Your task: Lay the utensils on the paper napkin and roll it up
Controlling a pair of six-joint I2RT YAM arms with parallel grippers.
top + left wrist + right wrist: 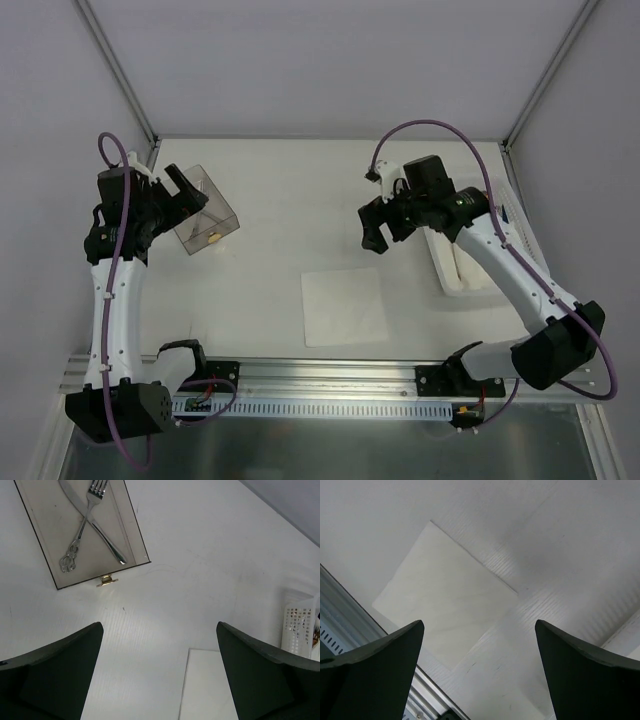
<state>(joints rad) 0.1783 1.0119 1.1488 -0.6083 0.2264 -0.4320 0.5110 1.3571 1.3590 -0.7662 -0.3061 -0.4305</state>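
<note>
The paper napkin (344,306) lies flat on the table in front of the arms; it also shows in the left wrist view (207,685) and the right wrist view (445,600). A silver fork (77,540) and knife (107,542) lie crossed inside the clear plastic box (207,212) at the left. My left gripper (185,195) hangs open and empty above that box (42,540), its own view (159,627) showing the box at its top left. My right gripper (375,232) is open and empty, raised above the table beyond the napkin's far right corner (480,625).
A white rectangular tray (462,262) stands at the right, beside the right arm (297,630). The box has a small gold latch (107,580) on its near edge. A metal rail (330,375) runs along the table's front.
</note>
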